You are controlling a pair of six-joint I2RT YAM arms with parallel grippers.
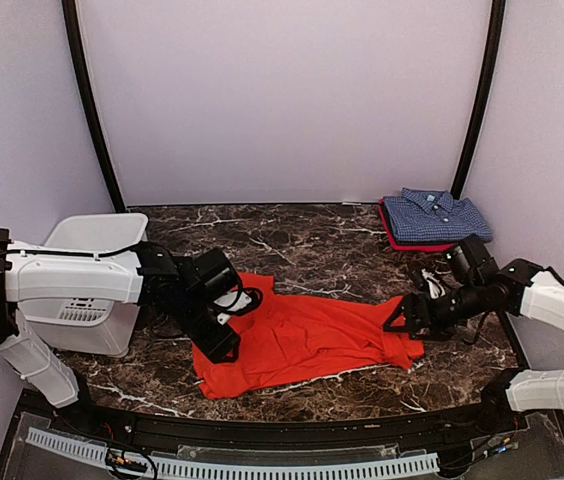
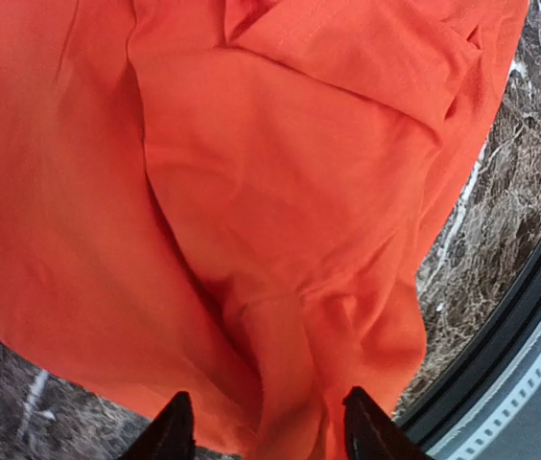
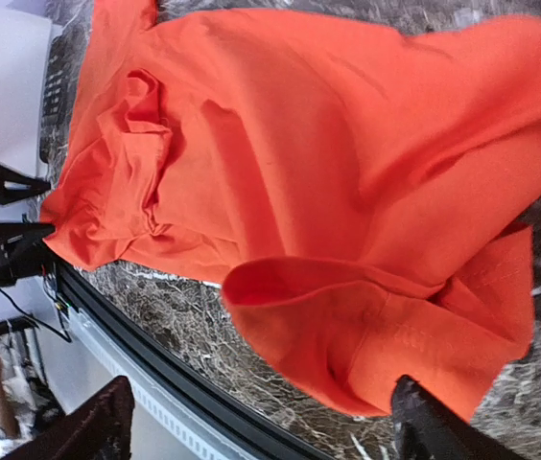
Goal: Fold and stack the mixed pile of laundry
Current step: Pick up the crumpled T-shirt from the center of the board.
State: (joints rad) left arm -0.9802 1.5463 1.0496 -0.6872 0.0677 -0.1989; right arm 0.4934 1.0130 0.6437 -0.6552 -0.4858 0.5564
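No text, label, brand, number or sign can be read in any view. In the right wrist view, the orange-red shirt (image 3: 347, 192) has a faint pale mark on its turned-up fold, too blurred to make out as letters or digits. The folded blue-checked shirt (image 1: 432, 216) at the far right corner of the worktop (image 1: 312, 240) and the white plastic basket (image 1: 92, 240) at its left edge are too small in the top view for any tag or marking to be read
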